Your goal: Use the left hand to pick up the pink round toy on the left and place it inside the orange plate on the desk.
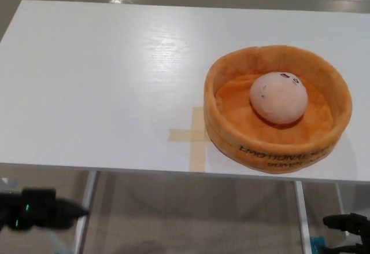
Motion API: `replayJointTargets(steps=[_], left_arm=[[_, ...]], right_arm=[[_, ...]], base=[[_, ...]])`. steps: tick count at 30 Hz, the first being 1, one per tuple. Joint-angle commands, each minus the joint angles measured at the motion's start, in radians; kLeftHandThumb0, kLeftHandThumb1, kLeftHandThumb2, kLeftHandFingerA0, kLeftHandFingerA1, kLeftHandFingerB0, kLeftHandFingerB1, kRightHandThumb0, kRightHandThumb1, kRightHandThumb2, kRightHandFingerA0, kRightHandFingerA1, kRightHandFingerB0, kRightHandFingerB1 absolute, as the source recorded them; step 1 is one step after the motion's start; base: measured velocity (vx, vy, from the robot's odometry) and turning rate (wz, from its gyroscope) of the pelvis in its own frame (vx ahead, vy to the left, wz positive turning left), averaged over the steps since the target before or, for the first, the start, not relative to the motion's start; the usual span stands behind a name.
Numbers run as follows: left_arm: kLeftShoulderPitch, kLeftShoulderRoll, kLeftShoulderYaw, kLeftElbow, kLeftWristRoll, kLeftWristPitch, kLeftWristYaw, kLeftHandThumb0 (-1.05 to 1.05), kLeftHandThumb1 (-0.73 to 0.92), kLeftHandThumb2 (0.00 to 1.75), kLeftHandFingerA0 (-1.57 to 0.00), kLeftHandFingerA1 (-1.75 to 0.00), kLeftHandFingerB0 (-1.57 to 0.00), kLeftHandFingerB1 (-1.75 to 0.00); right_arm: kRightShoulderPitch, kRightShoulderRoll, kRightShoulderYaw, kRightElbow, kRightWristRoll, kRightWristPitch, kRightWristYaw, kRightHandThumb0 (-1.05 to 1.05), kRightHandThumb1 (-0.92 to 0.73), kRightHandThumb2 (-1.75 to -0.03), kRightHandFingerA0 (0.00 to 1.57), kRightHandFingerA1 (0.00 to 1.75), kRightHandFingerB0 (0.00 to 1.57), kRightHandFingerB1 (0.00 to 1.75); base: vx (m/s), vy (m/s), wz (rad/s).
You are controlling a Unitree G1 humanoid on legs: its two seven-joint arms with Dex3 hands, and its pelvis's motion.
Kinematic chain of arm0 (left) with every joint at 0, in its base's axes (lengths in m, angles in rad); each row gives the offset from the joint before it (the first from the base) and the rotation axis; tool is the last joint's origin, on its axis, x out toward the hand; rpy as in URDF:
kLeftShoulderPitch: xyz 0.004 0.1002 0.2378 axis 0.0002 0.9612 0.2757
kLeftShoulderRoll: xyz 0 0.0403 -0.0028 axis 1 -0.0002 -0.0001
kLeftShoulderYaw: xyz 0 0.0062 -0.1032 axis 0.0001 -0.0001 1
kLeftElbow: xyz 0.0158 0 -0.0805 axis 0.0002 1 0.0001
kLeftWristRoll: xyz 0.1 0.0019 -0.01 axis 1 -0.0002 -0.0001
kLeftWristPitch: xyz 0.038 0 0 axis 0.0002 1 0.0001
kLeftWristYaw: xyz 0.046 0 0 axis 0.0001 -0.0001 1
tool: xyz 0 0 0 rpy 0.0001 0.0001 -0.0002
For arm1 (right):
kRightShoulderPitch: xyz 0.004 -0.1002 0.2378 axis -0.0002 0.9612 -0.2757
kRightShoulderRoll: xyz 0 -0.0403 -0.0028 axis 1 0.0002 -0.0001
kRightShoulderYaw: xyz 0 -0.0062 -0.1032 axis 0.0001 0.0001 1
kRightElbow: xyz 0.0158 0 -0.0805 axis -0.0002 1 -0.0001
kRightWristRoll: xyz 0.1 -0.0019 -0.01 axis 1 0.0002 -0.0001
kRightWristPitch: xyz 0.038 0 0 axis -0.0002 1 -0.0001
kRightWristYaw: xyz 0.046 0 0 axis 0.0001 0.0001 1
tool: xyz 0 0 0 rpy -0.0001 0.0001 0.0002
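Left hand: we see the left hand (40, 214) low at the bottom left corner, below the bench edge, dark with a small green light; one tip points right, but we cannot tell whether its fingers are spread or pressed together, and nothing shows in it.
Right hand: we note the right hand (350, 226) at the bottom right corner, below the bench, only partly in frame; its finger state we cannot tell.
Pink round toy: the pink round toy (278, 97) sits inside the orange plate (231, 72), resting on the plate's floor a little toward the far right side; small dark marks show on its top.
Orange plate: soft, high-walled, round; stands on the right half of the bench, near the front edge; dark lettering runs along its front wall, too blurred for us to read.
Bench: the white bench (104, 80) is glossy, with a light glare near its middle.
Tape cross: a tan tape cross (193, 135) is stuck flat on the bench, just left of the plate, touching its base.
Below: a metal bench leg (87, 205) and the floor show under the front edge.
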Motion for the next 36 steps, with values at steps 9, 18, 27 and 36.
replayJointTargets(steps=[9,18,27,36], left_arm=[[-0.049,-0.022,-0.049,0.595,-0.063,0.081,-0.118,-0.31,0.53,0.55,-0.74,-0.54,-0.67,-0.45],[-0.230,-0.201,-0.001,0.904,0.011,0.002,0.328,-0.31,0.54,0.56,-0.43,-0.42,-0.40,-0.35],[-0.346,-0.206,0.049,1.145,-0.036,0.055,0.425,-0.24,0.53,0.55,-0.45,-0.42,-0.36,-0.32],[-0.363,-0.200,0.060,1.194,-0.031,0.012,0.439,-0.32,0.45,0.64,-0.37,-0.45,-0.32,-0.39]], right_arm=[[0.026,0.022,-0.030,-0.019,0.046,-0.074,0.062,-0.16,-0.31,-0.82,0.59,0.84,0.53,0.65],[0.029,0.020,-0.021,-0.012,0.028,-0.067,0.027,-0.10,-0.27,-0.94,0.65,0.83,0.49,0.71],[0.052,-0.072,-0.065,0.009,0.051,-0.052,0.031,-0.10,-0.29,-0.94,0.71,0.86,0.46,0.69],[0.102,-0.091,-0.063,0.025,0.035,-0.033,0.029,-0.10,-0.31,-0.92,0.63,0.81,0.44,0.68]], base=[[0.00,0.000,0.00],[0.00,0.000,0.00],[0.00,0.000,0.00],[0.00,0.000,0.00]])
